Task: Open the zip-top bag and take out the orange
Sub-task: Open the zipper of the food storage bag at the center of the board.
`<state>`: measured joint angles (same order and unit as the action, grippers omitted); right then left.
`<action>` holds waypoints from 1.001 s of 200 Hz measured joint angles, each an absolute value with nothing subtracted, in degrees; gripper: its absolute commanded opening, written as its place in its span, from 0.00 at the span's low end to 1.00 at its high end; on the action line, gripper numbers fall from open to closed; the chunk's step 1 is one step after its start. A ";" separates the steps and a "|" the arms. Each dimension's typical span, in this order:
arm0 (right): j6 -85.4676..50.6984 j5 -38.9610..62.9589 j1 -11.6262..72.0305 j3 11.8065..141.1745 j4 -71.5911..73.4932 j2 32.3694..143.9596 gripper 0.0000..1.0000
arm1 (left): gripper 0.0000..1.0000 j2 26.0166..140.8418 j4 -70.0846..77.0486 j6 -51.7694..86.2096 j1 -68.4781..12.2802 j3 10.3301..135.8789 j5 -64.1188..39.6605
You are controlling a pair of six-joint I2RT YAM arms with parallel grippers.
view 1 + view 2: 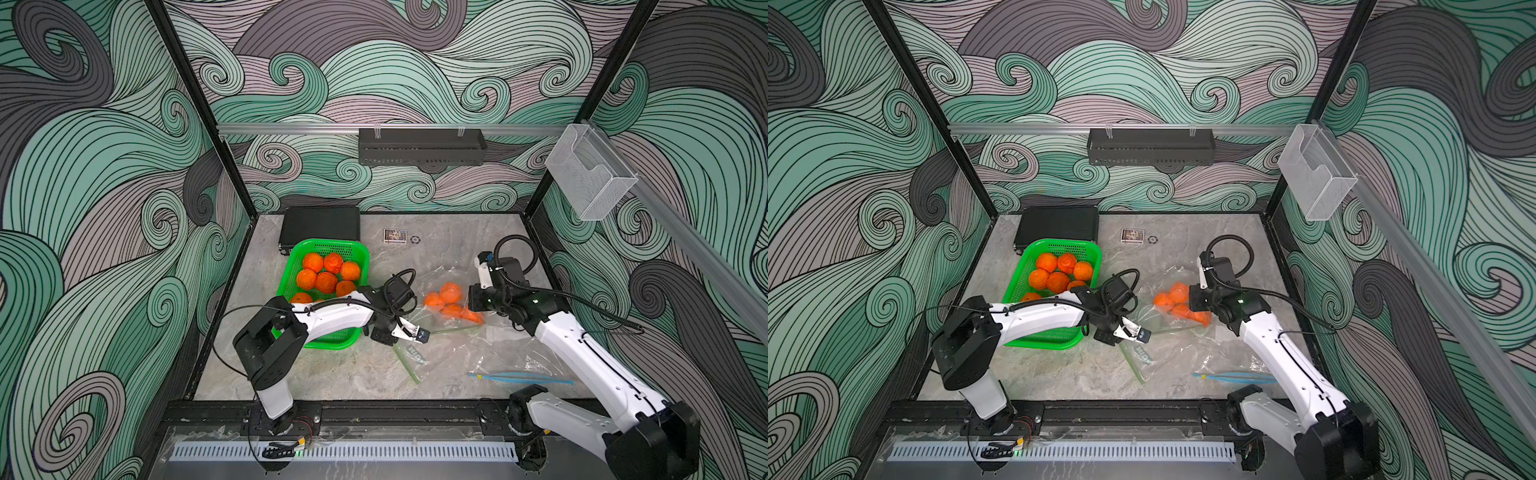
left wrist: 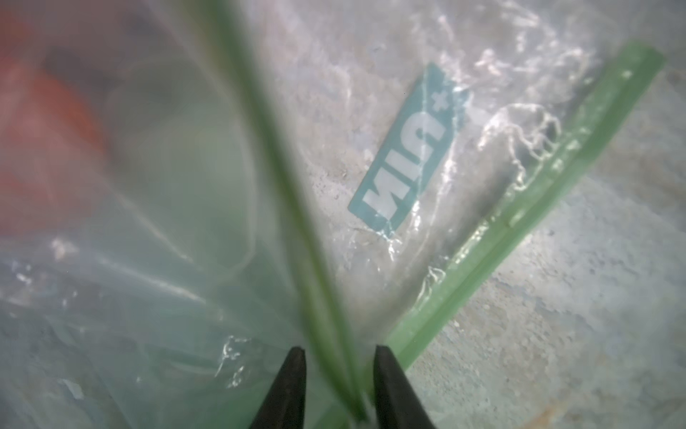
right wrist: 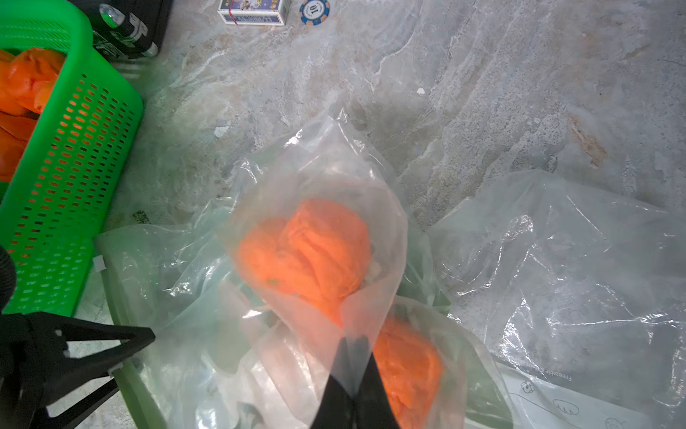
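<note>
The zip-top bag (image 1: 440, 276) lies on the table (image 1: 332, 374), right of centre in both top views, with several oranges (image 1: 451, 292) bunched inside its clear film. In the right wrist view one orange (image 3: 308, 252) sits in a raised pocket of film, and another (image 3: 408, 364) lies lower, beside the black fingers.

The right gripper (image 3: 352, 353) has its jaws together, pinching a fold of the bag's film just below the upper orange. In the top views its tips are hidden under the wrist.

The bag's green zip strip (image 2: 519, 230) is parted. One lip lies flat on the table next to a teal printed label (image 2: 408, 148). The other lip, blurred, runs up between the jaws of the left gripper (image 2: 339, 375). Those jaws stand apart, wider than the strip, and it is not clear whether either one touches it. In a top view this gripper (image 1: 423, 335) sits at the bag's mouth, lower centre of the frame.

To the left, a green basket (image 1: 357, 253) holds loose oranges (image 1: 326, 274), with a black case (image 1: 320, 224) behind it. A small card box (image 1: 395, 235) and a poker chip (image 3: 314, 10) lie near the back wall. A second clear bag with a blue zip (image 1: 519, 378) lies flat at lower right.
</note>
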<state>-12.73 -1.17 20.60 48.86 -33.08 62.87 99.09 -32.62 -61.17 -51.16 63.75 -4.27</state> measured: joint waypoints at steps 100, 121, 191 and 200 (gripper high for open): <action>-15.53 0.47 19.40 44.62 -28.84 64.95 0.00 | 0.77 81.95 -25.82 -55.66 -61.19 63.57 -8.60; -15.66 1.02 19.18 44.34 -28.60 64.71 0.00 | 0.78 86.70 -21.63 -54.54 -65.30 63.59 -7.88; -15.70 2.39 18.61 44.16 -28.38 64.40 0.00 | 0.49 97.69 -9.52 -49.17 -73.32 60.16 6.81; -15.70 2.42 18.61 44.16 -28.36 64.40 0.00 | 0.34 98.06 -7.75 -48.05 -73.91 59.77 9.02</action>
